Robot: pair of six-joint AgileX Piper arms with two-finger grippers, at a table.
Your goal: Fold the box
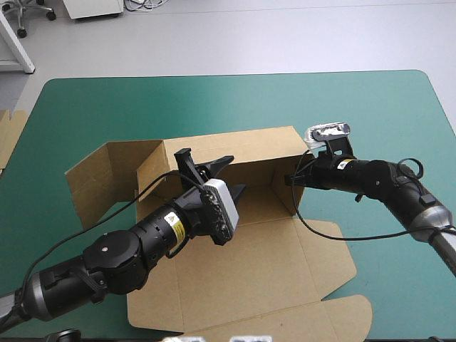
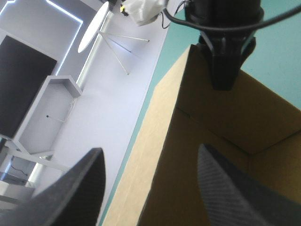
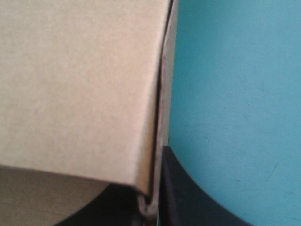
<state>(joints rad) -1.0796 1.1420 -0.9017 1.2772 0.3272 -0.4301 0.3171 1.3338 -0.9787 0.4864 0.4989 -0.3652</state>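
A lab: teal-green table [image 1: 107,107] on grey floor [image 1: 249,35].

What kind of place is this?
Likely a robotics lab or test workshop: two robot arms work over a table with a teal-green cover, the right tool pinching a wall of a half-folded brown box.

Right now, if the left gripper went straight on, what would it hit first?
The box's raised rear wall: its edge runs between the left gripper's open fingers; farther along, probably the right gripper clamping the right side wall.

Far tabletop [image 1: 214,100] is free; raised walls of the box [image 1: 249,285] block the middle, the left end effector [image 1: 208,160] straddling one
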